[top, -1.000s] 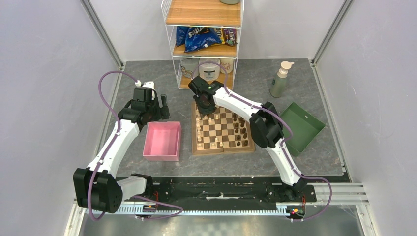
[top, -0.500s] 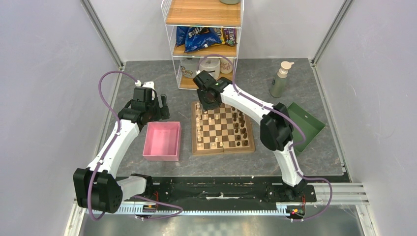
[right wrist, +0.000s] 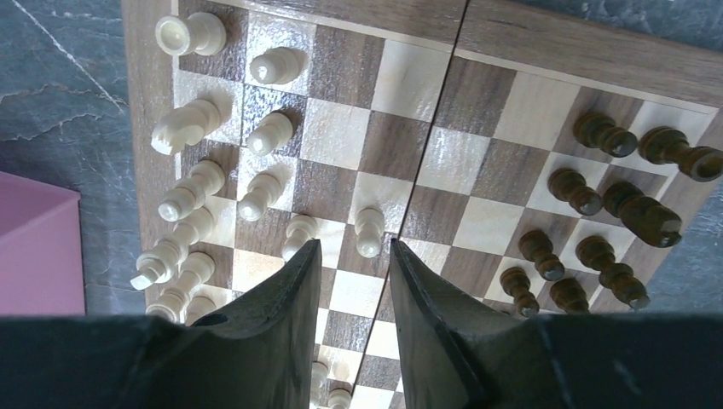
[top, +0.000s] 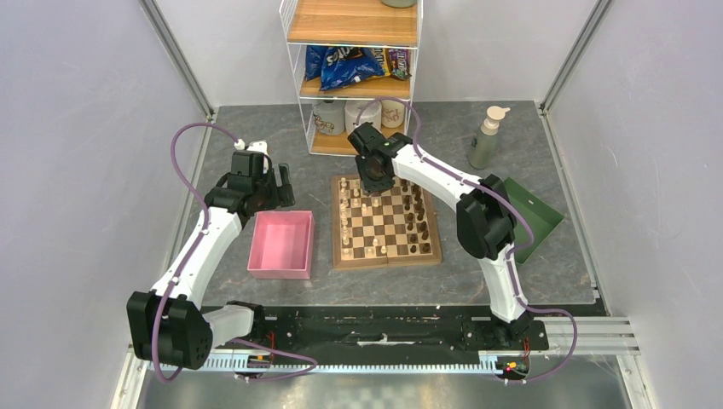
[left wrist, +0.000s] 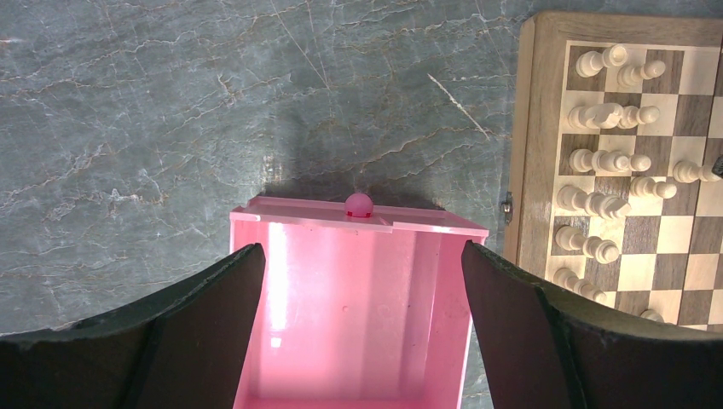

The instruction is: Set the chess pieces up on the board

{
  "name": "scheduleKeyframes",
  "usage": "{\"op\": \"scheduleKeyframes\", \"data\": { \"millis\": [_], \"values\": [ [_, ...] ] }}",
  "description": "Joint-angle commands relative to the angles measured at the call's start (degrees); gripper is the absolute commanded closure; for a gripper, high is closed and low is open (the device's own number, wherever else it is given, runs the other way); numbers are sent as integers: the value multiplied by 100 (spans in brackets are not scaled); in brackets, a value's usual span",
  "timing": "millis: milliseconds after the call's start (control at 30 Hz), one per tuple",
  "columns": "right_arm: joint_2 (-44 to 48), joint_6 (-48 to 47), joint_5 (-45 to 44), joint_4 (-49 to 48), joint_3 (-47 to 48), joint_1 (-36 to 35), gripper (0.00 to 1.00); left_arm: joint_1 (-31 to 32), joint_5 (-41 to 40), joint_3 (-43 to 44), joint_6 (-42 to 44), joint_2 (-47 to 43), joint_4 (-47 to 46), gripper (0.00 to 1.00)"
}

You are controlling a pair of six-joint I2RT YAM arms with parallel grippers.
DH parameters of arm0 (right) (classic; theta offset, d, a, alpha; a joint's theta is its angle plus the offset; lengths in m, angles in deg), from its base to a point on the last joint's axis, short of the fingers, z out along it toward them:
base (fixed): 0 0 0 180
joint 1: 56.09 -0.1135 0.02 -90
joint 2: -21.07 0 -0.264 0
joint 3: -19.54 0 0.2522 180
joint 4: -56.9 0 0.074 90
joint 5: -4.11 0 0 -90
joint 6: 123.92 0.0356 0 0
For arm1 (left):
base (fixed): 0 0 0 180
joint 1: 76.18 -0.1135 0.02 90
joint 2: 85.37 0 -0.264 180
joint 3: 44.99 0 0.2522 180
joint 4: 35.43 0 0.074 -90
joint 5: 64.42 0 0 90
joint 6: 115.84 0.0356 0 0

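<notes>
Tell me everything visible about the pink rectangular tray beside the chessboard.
The pink rectangular tray looks like glossy plastic, open at the top, with upright walls and a small round pink knob on its far rim. The part of its inside that shows holds nothing. It lies flat on the grey stone-patterned table, left of the wooden chessboard, with a gap between them.

Board (right wrist: 443,162) middle mostly bare; cream pieces (right wrist: 184,126) crowd left, dark pieces (right wrist: 641,215) right.

Glossy wooden board (right wrist: 597,43), probably plastic pink tray (left wrist: 341,290), matt stone-look tabletop (left wrist: 170,102)
</notes>
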Motion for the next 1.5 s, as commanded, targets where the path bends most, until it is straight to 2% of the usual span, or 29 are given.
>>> {"op": "scheduleKeyframes", "data": {
  "millis": [0,400,500,600,667,1000,1200,1467],
  "values": [
    [-146,58,103,31,16,-35,58,-20,88,109,-95,1,-36,7],
    [-210,106,-28,144,-117,-40,63,-20,94,118,-92,0,-40,7],
    [-201,116,-37,148,-150,-34,68,-20,93,118,-94,5,-36,7],
    [-175,127,2,162,-148,-38,78,-18,91,118,-94,1,-36,7],
    [-96,135,-8,175,-149,-40,82,-20,98,118,-94,9,-36,7],
    [555,107,-112,201,-21,-382,82,-18,120,126,-101,5,-36,7],
    [352,205,-40,183,175,-714,82,-16,113,118,-101,-6,-36,8],
    [33,235,-7,90,223,-763,82,-14,134,118,-101,-20,-36,8]
  ]
}}
